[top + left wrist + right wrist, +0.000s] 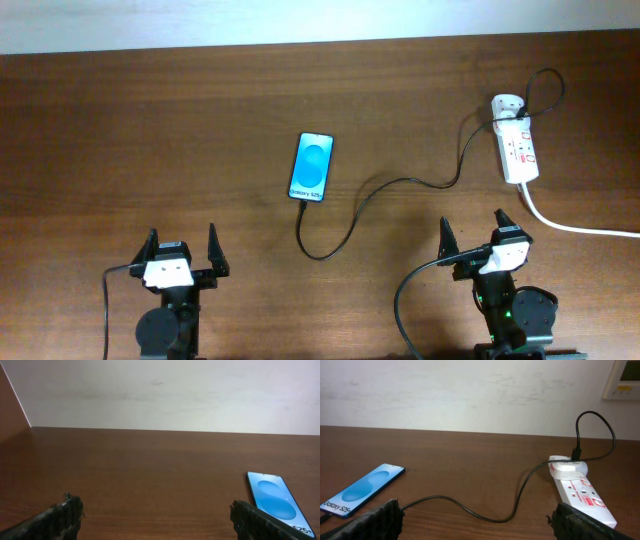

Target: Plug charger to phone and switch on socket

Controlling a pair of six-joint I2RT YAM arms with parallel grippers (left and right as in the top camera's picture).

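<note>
Right wrist: "Galaxy S25+" on phone

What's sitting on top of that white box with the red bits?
The charger's white plug adapter sits on the far end of the socket, and its black cable loops out of it. What lies under the adapter is covered, so it cannot be seen.
</note>
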